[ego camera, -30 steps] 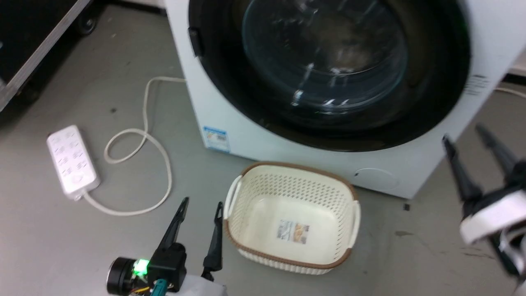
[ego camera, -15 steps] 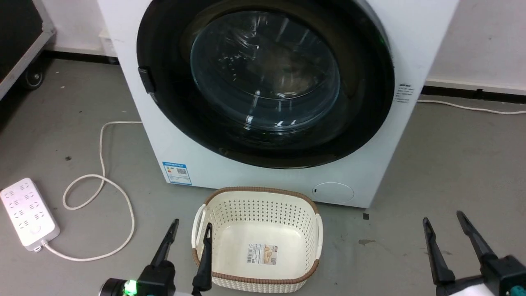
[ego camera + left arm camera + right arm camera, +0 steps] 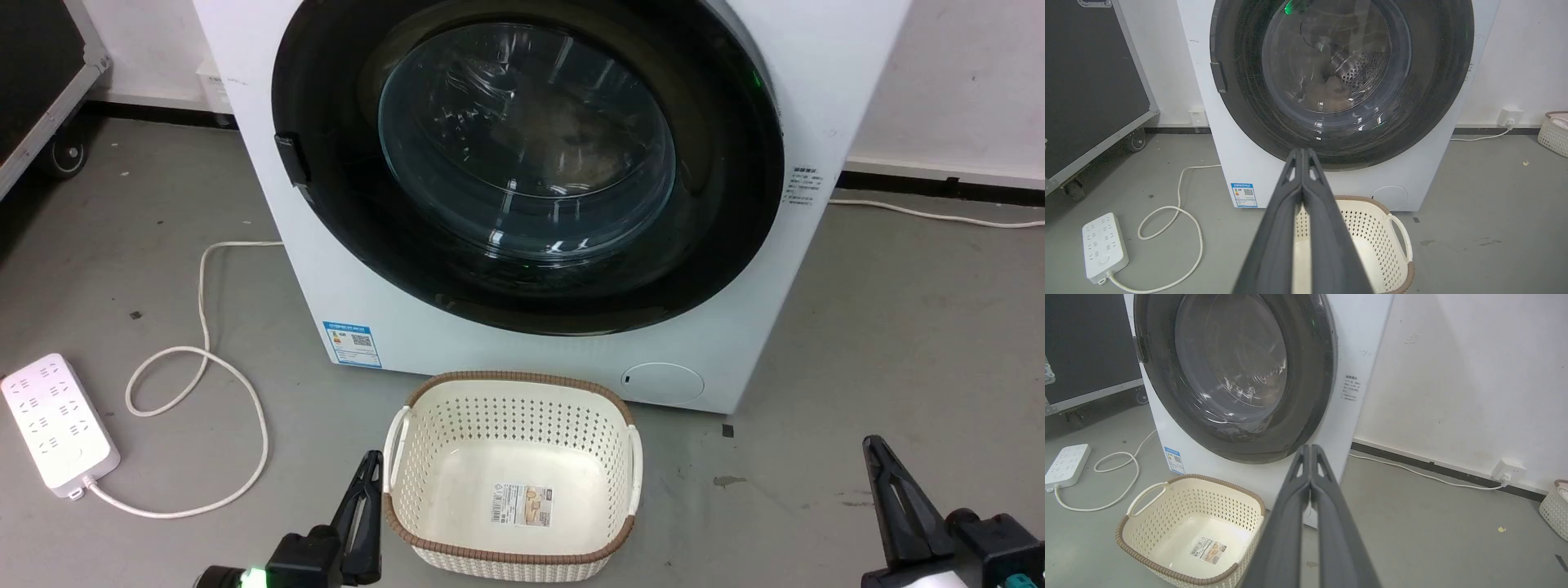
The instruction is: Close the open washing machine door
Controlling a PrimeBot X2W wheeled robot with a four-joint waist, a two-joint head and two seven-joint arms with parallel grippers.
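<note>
1. Since the washing machine door (image 3: 531,163) lay flush against the front of the washing machine (image 3: 384,318), with its glossy black rim seated all round and no gap visible in the right wrist view, the task looked finished rather than in hand.
2. The left gripper (image 3: 374,461) sat low, just beside the left handle of the basket (image 3: 522,380). Its two fingers were pressed together on nothing, which I judged a parked pose, well apart from the door.
3. The right gripper (image 3: 873,447) was also pinched closed and empty, low over the floor to the right and well apart from the machine.
4. The basket stood empty on the floor just in front of the machine and below the door, probably placed for loading.
5. The power strip (image 3: 53,425) and its looped cable (image 3: 204,359) lay off to the left, apart from both arms.
</note>
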